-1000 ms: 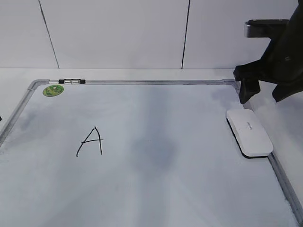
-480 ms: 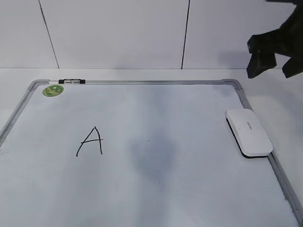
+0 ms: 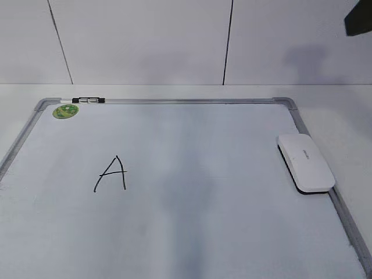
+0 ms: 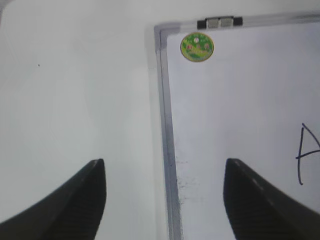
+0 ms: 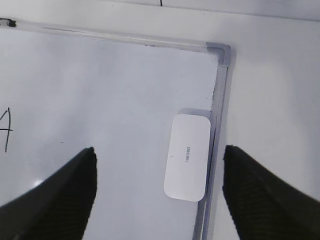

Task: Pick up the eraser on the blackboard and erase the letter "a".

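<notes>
The eraser [image 3: 306,163] lies flat at the right edge of the blackboard [image 3: 174,100], partly on its frame. It also shows in the right wrist view [image 5: 187,156]. My right gripper [image 5: 158,150] is open and empty, high above the eraser; only a dark tip [image 3: 359,20] shows at the top right of the exterior view. My left gripper [image 4: 165,162] is open and empty above the board's left frame [image 4: 165,125]. No lowercase "a" is visible. Only an angular capital "A" [image 3: 111,173] is on the board.
A round green sticker [image 3: 65,111] sits at the board's far left corner, next to a small black-and-silver clip [image 3: 88,100] on the frame. The board lies on a white table against a white panelled wall.
My right arm has risen up and to the right, almost out of the exterior view. The eraser has stayed in place. The dark shadow on the board's middle has faded.
</notes>
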### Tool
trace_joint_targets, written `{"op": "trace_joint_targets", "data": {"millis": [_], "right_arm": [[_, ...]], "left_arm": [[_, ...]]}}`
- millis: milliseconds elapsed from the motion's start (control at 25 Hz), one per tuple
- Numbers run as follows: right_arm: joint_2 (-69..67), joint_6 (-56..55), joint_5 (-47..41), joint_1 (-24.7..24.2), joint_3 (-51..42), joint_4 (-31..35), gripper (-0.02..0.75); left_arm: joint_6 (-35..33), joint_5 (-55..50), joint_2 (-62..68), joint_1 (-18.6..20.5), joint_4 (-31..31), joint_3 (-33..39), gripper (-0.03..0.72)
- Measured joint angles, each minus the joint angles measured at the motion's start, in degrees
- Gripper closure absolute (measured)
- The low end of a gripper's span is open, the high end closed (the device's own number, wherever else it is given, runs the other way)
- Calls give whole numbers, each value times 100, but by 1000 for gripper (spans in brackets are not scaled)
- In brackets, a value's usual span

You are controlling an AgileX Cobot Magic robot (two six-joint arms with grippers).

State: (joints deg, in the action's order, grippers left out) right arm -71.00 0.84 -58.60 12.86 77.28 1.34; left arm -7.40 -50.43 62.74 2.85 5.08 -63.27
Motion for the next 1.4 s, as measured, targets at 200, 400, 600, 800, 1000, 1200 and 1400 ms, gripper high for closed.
{"op": "trace_joint_targets", "data": {"millis": [200,400,600,800,1000,1200,1400], "right_arm": [[769,137,-92,0,0,0,142],[1428,193,-168,0,0,4,144],[1994,205,-408,0,-49,13,144],[2717,207,-433,0,-555,104,144],[3595,207,-415,0,-1368,187,144],[4373,231,-308,0,-2140,190,145],[4929,294,-299,0,-2743,190,145]], "left_arm": [[0,0,-772,0,0,0,134],[0,-123,-1232,0,109,0,134],[0,-231,-1754,0,293,243,134],[0,-246,-2716,0,449,944,134],[0,-295,-3842,0,485,1594,134],[153,-810,-4717,0,472,2074,134],[166,-1410,-5261,0,150,2211,134]]}}
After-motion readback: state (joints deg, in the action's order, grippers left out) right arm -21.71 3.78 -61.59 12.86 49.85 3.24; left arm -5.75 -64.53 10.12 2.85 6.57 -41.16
